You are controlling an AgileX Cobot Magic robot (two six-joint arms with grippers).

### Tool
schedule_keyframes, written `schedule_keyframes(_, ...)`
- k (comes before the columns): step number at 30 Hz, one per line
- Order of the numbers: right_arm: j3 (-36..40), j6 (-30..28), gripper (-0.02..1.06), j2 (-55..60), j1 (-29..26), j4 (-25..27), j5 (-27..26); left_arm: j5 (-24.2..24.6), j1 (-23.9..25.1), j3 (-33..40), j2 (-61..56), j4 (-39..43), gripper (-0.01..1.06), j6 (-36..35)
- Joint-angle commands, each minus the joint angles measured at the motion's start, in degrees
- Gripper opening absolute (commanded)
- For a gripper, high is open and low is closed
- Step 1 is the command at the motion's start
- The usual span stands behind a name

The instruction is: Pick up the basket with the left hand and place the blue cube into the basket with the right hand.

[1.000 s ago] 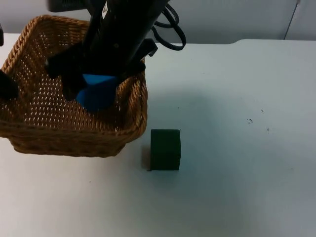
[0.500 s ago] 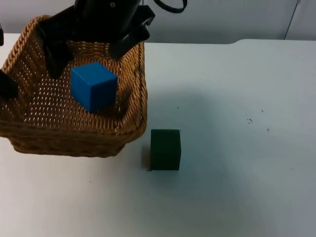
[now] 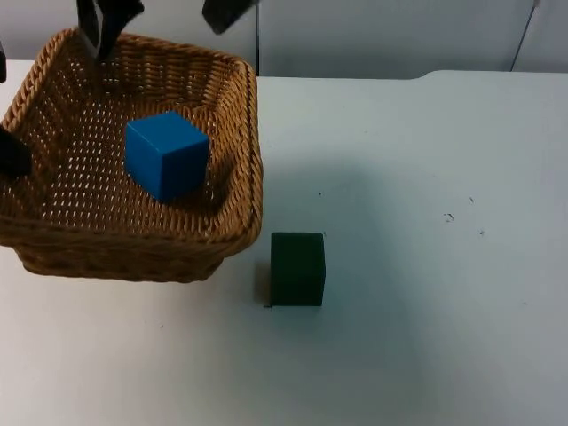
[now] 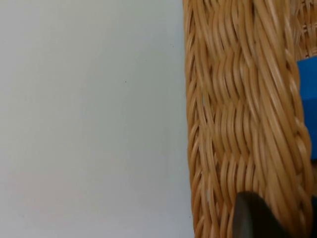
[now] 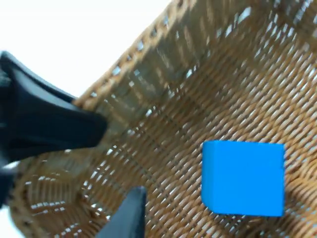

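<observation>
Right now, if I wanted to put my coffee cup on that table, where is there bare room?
The widest bare patch is the white table right of the dark green cube, out to the far edge. A bare strip runs along the near edge, below the basket and cube. It is crowded at the left: the basket holds the blue cube, the left hand grips its rim, and the right hand hangs above.

1. The right tool (image 3: 160,18) hangs high over the far rim of the basket (image 3: 53,231), at the top edge of the top view. Its two black fingers (image 3: 102,22) are spread wide apart with nothing between them.
2. The left tool (image 3: 11,153) sits at the basket's left wall, low at the worktop's left side. In the left wrist view a black fingertip (image 4: 252,218) lies against the outside of the woven wall; whether the fingers clamp the rim cannot be told.
</observation>
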Motion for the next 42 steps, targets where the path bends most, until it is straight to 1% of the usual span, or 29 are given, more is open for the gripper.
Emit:
schedule_keyframes(1, -0.31, -1.13, 1.00, -1.96, 0.27, -0.14, -0.03, 0.17, 0.07, -0.39, -0.65, -1.62, 0.00, 0.00)
schedule_keyframes(4, -0.31, -1.57, 1.00, -5.34, 0.27, -1.45, -0.90, -0.40, 0.07, -0.39, -0.65, -1.53, 0.00, 0.00)
schedule_keyframes(7, -0.09, -1.83, 1.00, -6.45, 0.27, -1.45, -1.61, -0.63, 0.07, -0.39, -0.65, -1.53, 0.00, 0.00)
schedule_keyframes(8, 0.80, -2.25, 1.00, -7.13, 0.27, -1.73, -4.02, -0.73, 0.07, -0.39, -0.65, -1.53, 0.00, 0.00)
schedule_keyframes(9, 2.00, -2.05, 1.00, -7.81, 0.27, -3.24, -8.14, -0.84, 0.07, -0.49, -0.65, -1.53, 0.00, 0.00)
schedule_keyframes(10, 4.27, 0.08, 1.00, -8.31, 0.27, -6.31, -13.74, -0.96, 0.07, -0.49, -0.65, -1.53, 0.00, 0.00)
schedule_keyframes(11, 4.27, 0.08, 1.00, -8.31, 0.27, -6.31, -13.74, -0.96, 0.07, -0.49, -0.65, -1.53, 0.00, 0.00)
schedule_keyframes(13, 6.68, 0.67, 1.00, -8.44, 0.27, -7.07, -19.96, -0.96, 0.07, -0.49, -0.65, -1.53, 0.00, 0.00)
schedule_keyframes(15, 9.61, 0.67, 1.00, -8.44, 0.52, -7.07, -23.95, -0.97, 0.07, -0.49, -0.65, -1.53, 0.00, 0.33)
schedule_keyframes(16, 9.61, 0.67, 1.00, -8.44, 0.52, -7.07, -23.95, -0.97, 0.07, -0.49, -0.65, -1.53, 0.00, 0.33)
schedule_keyframes(18, 13.08, -0.06, 1.00, -9.04, 0.89, -7.32, -27.28, -1.33, 0.07, -0.49, -0.65, -1.25, 0.00, 0.49)
schedule_keyframes(20, 18.28, -0.18, 1.00, -10.60, 1.62, -7.32, -30.72, -1.58, 0.07, -0.49, -0.65, -1.25, 0.00, 0.49)
schedule_keyframes(21, 18.28, -0.18, 1.00, -10.60, 1.62, -7.32, -30.72, -1.58, 0.07, -0.49, -0.65, -1.25, 0.00, 0.49)
schedule_keyframes(22, 22.15, -0.18, 1.00, -12.39, 1.60, -7.32, -33.04, -1.95, 0.07, -0.49, -0.65, -1.25, 0.00, 0.49)
schedule_keyframes(23, 24.87, -0.18, 1.00, -13.78, 1.60, -7.20, -33.65, -2.21, 0.07, -0.49, -0.65, -1.25, 0.00, 0.49)
schedule_keyframes(24, 24.87, -0.18, 1.00, -13.78, 1.60, -7.20, -33.65, -2.21, 0.07, -0.49, -0.65, -1.25, 0.00, 0.49)
schedule_keyframes(26, 30.55, -0.18, 1.00, -16.89, 1.60, -7.20, -34.69, -2.85, 0.07, -0.49, -0.65, -1.25, 0.00, 1.31)
schedule_keyframes(28, 34.38, -0.07, 1.00, -19.67, 1.60, -7.09, -35.60, -3.20, 0.07, -0.49, -0.65, -1.25, 0.00, 1.46)
schedule_keyframes(29, 34.38, -0.07, 1.00, -19.67, 1.60, -7.09, -35.60, -3.20, 0.07, -0.49, -0.65, -1.25, 0.00, 1.46)
schedule_keyframes(32, 38.35, 0.04, 1.00, -23.48, 1.60, -5.47, -36.28, -3.46, 0.07, -0.49, 0.14, -1.14, 0.00, 1.55)
schedule_keyframes(36, 42.59, 0.41, 1.00, -27.64, 1.60, -5.47, -36.28, -3.92, 0.07, -0.49, 2.45, -1.06, 0.00, 1.97)
schedule_keyframes(38, 46.04, 1.50, 1.00, -30.55, 1.60, -5.82, -36.69, -4.98, 0.07, -0.49, 4.08, -1.25, 0.00, 3.23)
schedule_keyframes(39, 46.04, 1.50, 1.00, -30.55, 1.60, -5.82, -36.69, -4.98, 0.07, -0.49, 4.08, -1.25, 0.00, 3.23)
schedule_keyframes(40, 47.66, 1.50, 1.00, -32.23, 1.60, -5.82, -37.24, -5.68, 0.07, -0.49, 4.62, -1.52, 0.00, 3.49)
schedule_keyframes(42, 52.95, 1.96, 1.00, -36.29, 1.60, -5.82, -39.52, -7.64, 0.07, -0.49, 6.11, -1.64, 0.00, 3.64)
